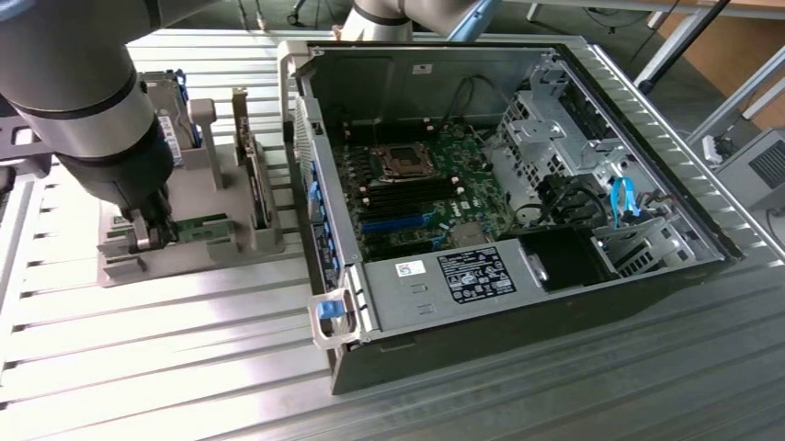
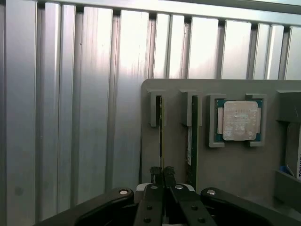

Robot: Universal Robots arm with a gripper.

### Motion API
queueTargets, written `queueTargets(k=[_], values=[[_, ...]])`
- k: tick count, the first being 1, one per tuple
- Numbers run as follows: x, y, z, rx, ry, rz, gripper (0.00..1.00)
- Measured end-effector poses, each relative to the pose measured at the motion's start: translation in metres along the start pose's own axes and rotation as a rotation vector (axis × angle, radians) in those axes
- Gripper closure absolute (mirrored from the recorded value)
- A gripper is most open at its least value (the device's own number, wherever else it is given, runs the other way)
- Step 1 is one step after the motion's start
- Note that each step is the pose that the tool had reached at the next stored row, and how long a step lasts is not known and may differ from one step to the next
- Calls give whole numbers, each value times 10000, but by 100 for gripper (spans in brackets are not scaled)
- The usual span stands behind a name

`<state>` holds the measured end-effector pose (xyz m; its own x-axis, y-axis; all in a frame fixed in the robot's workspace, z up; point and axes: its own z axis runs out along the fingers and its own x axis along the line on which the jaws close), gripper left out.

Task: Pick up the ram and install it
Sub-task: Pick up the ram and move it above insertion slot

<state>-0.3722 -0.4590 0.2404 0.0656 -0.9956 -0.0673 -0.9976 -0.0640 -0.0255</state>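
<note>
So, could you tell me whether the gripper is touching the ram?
Touching: the wrist view shows the gripper closed on the ram, pinching its thin edge.

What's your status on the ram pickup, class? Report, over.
Fingers shut on the ram, on edge in the grey holder. Second stick in the next slot, apart.

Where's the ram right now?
The ram stands on edge in a slot of the gray holder, on the exterior view's left beside the open PC case, with the gripper shut on it.
</note>
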Motion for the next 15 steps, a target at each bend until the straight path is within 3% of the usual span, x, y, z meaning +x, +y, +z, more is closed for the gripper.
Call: queueTargets(k=[7,15], values=[[-8,-3,-114,1,0,0,89],[-26,-10,-383,1,0,0,89]])
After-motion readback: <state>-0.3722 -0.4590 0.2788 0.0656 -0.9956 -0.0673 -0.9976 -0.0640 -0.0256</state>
